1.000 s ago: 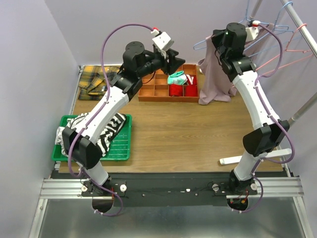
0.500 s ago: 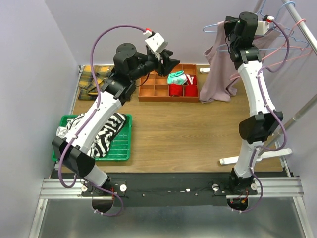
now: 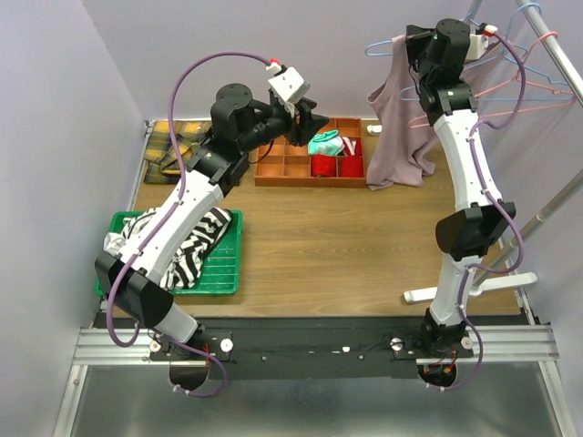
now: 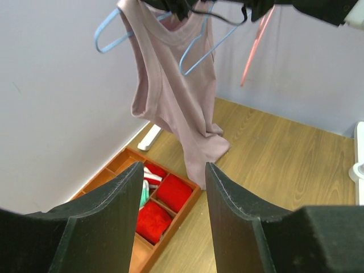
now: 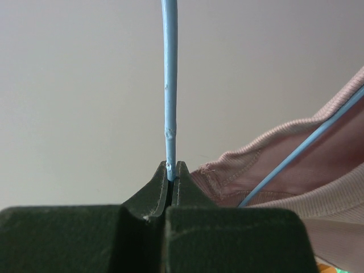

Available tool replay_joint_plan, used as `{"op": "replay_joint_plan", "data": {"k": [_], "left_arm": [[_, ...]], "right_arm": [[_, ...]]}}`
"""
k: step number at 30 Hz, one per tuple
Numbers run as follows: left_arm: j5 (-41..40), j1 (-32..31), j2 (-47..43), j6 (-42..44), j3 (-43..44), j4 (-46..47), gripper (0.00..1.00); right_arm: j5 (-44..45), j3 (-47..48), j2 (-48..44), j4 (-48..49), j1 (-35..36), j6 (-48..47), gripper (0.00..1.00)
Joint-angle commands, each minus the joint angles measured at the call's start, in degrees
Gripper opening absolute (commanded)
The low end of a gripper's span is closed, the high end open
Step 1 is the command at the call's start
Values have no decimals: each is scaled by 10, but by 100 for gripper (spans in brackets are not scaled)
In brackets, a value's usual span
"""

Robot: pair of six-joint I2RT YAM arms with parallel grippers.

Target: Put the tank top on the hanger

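Tank top (image 3: 401, 118) hanging from hanger (image 3: 376, 45), raised high over the far right of the surface (image 3: 346, 246); hem trails down to touch the wood just beside the orange compartment tray (image 3: 282, 166). In the left wrist view one shoulder sits over the blue wire; whether the other strap is seated cannot be told.

Right end effector (image 5: 172, 170) fully closed, pinching the thin wire of the hanger between its fingertips; left end effector (image 4: 173, 166) about half open and empty, held in the air above the tray and facing the garment.

Handling, as judged: fabric light, thin and limp; it folds under its own weight and is likely to slide on smooth wire, so a strap or the ribbed neckline edge is the best place to take hold. The wire is stiff but slender, and may swivel in a pinch grip.

Clearances: wall (image 3: 164, 55) close behind the garment; rack pole (image 3: 556, 55) and pink hanger (image 3: 537, 86) crowd the right side. Open room lies to the left and front, over bare wood; green tray (image 3: 228, 282) with striped garment (image 3: 196, 250) is well apart at near left.
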Motion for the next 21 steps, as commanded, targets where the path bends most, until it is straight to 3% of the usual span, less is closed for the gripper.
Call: {"op": "replay_joint_plan", "data": {"k": [1,21], "left_arm": [[-7,3,-17,1,-15,4,56],[-3,3,-47,15,-26,-37,56]], "right_arm": [[-10,50,20,20,6,10,1],[85,81,38,77,6,100,1]]}}
